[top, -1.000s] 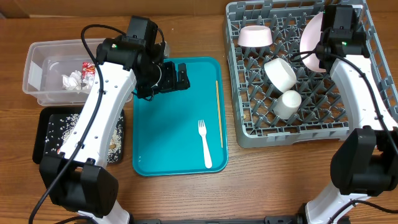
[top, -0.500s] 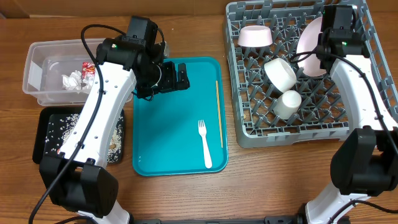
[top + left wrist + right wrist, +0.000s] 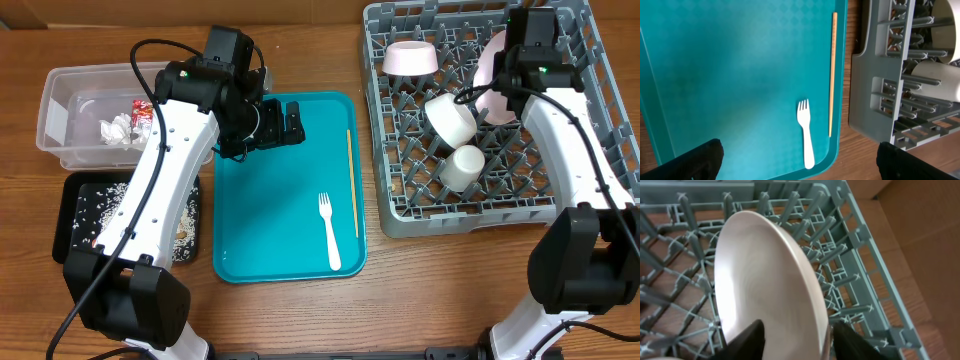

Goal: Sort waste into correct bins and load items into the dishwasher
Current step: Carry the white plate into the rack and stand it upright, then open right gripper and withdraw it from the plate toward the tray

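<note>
Clear plastic first: the tub (image 3: 70, 110), left of the teal tray (image 3: 270, 230), holds the crumpled napkin (image 3: 117, 130) and red wrapper (image 3: 142, 112), and the black tray (image 3: 75, 215) just in front of it carries the rice scraps (image 3: 100, 205). Over the teal tray's far left corner the left fingers (image 3: 695, 160) hover spread wide, holding nothing. On the tray's right half lie the white fork (image 3: 328, 232) and, along the right edge, one chopstick (image 3: 351, 180). Right of the tray, on the bench, the grey rack (image 3: 400, 205) already holds two bowls (image 3: 410, 58) and the cup (image 3: 462, 167). At its far side the right fingers (image 3: 747, 337) are letting go of the plate (image 3: 760, 280), which has edged slightly toward the tray over the last second and stands tilted among the pegs. It looks nearly seated, so fork and chopstick appear to be all that remains.
</note>
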Available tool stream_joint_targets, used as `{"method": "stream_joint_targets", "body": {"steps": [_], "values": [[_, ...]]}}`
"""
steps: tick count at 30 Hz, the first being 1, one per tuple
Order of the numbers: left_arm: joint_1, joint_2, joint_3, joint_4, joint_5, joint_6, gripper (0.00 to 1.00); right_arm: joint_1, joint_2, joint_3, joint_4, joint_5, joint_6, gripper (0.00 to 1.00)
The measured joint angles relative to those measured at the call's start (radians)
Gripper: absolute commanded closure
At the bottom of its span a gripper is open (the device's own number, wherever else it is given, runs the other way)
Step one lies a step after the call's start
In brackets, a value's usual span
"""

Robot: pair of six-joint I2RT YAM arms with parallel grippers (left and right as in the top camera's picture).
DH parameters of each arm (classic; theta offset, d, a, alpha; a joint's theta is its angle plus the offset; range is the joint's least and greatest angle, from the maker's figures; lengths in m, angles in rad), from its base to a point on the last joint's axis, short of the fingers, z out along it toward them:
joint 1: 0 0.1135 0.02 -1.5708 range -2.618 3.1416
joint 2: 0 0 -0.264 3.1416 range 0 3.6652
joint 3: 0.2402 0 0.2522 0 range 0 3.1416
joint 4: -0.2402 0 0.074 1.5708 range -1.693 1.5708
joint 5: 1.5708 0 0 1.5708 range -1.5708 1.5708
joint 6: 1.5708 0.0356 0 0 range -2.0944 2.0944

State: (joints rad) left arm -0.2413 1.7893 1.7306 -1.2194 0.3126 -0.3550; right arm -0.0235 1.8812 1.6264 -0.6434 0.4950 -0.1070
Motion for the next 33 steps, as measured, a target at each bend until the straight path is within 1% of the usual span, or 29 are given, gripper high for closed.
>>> {"method": "stream_joint_targets", "body": {"steps": [3,5,7,9,11,12,17,23,26,29,33], "values": [[0.000,0.000,0.000,0.000,0.000,0.000,0.00,0.000,0.000,0.000,0.000,0.000,-0.001,0.39],[0.000,0.000,0.000,0.000,0.000,0.000,0.00,0.000,0.000,0.000,0.000,0.000,0.000,0.26],[0.000,0.000,0.000,0.000,0.000,0.000,0.00,0.000,0.000,0.000,0.000,0.000,0.004,0.20],[0.000,0.000,0.000,0.000,0.000,0.000,0.00,0.000,0.000,0.000,0.000,-0.001,0.002,0.09],[0.000,0.000,0.000,0.000,0.000,0.000,0.00,0.000,0.000,0.000,0.001,-0.001,0.005,0.01],[0.000,0.000,0.000,0.000,0.000,0.000,0.00,0.000,0.000,0.000,0.000,-0.001,0.007,0.00],[0.000,0.000,0.000,0.000,-0.003,0.000,0.00,0.000,-0.014,0.000,0.000,-0.001,0.014,0.00],[0.000,0.000,0.000,0.000,-0.003,0.000,0.00,0.000,-0.100,0.000,-0.005,-0.032,0.027,0.00],[0.000,0.000,0.000,0.000,-0.003,0.000,0.00,0.000,-0.157,0.001,-0.018,-0.104,0.056,0.00],[0.000,0.000,0.000,0.000,-0.003,0.000,0.00,0.000,-0.220,0.002,-0.053,-0.226,0.079,0.00],[0.000,0.000,0.000,0.000,-0.003,0.000,0.00,0.000,-0.299,0.004,-0.154,-0.412,0.117,0.00]]}}
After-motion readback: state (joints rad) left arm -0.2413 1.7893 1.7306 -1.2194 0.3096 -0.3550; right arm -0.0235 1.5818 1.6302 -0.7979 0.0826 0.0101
